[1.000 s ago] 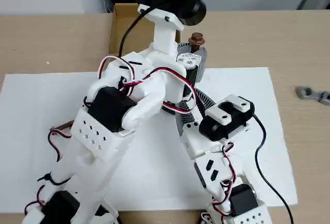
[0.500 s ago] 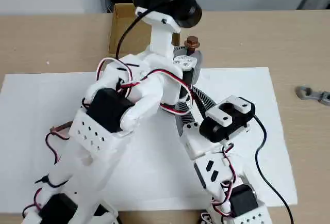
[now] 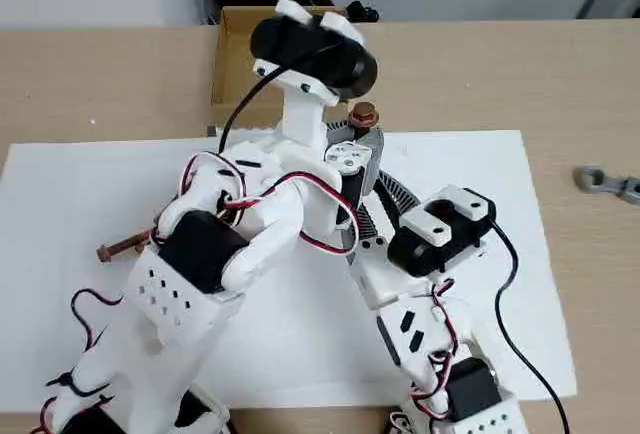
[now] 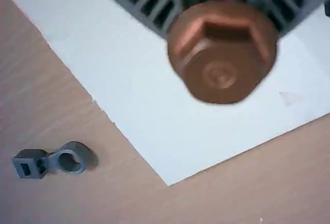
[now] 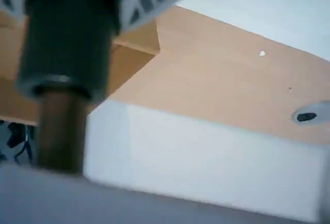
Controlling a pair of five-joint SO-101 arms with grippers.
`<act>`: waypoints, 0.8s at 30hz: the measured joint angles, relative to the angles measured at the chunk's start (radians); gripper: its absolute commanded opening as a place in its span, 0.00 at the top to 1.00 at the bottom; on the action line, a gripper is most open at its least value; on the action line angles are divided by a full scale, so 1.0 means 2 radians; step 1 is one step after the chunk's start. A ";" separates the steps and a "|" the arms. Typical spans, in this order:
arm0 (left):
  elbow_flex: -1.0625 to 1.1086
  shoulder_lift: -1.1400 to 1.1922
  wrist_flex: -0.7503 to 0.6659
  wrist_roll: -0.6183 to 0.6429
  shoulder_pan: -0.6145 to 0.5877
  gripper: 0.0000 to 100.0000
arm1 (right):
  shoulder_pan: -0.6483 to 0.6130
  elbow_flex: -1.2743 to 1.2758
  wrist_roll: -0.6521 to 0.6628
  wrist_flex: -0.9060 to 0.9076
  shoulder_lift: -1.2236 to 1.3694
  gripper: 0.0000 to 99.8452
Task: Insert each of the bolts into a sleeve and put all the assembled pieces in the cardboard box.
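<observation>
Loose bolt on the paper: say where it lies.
In the high view, the loose bolt lies on the white paper, left side, one end hidden under an arm.

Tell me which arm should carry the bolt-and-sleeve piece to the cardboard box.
Probably the right: its tool grips the sleeve with the bolt shaft showing through, and the cardboard box lies just beyond it.

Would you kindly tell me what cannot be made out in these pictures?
Cardboard box, high view: inside mostly hidden by the left arm.
Loose bolt, high view: one end runs under the left arm.
Sleeve, right wrist view: blurred, cut off by the edge.
Bolt head, left wrist view: blurred; it hides its own shank.
Grey piece, high view: too small to identify.
</observation>
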 measured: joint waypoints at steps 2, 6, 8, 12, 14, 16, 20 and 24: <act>0.001 -0.001 0.000 0.004 0.000 0.84 | 0.001 0.000 0.000 0.000 0.001 0.99; 0.000 -0.004 0.005 0.027 -0.002 0.82 | 0.002 0.000 -0.001 0.001 0.001 0.99; 0.000 -0.004 0.009 0.030 0.000 0.81 | 0.000 0.002 -0.001 0.001 0.002 1.00; 0.000 -0.005 0.011 0.034 -0.025 0.82 | 0.001 0.002 -0.001 0.000 0.001 1.00; 0.000 -0.007 0.011 0.032 -0.043 0.83 | 0.003 0.000 -0.001 0.005 0.005 1.00; 0.000 -0.008 0.012 0.033 -0.068 0.88 | 0.003 -0.015 -0.001 0.012 0.025 1.00; -0.001 -0.008 0.016 0.013 -0.125 0.99 | 0.003 -0.072 -0.001 0.012 0.094 1.00; -0.001 -0.008 0.037 -0.072 -0.163 0.99 | 0.003 -0.132 -0.001 0.001 0.196 1.00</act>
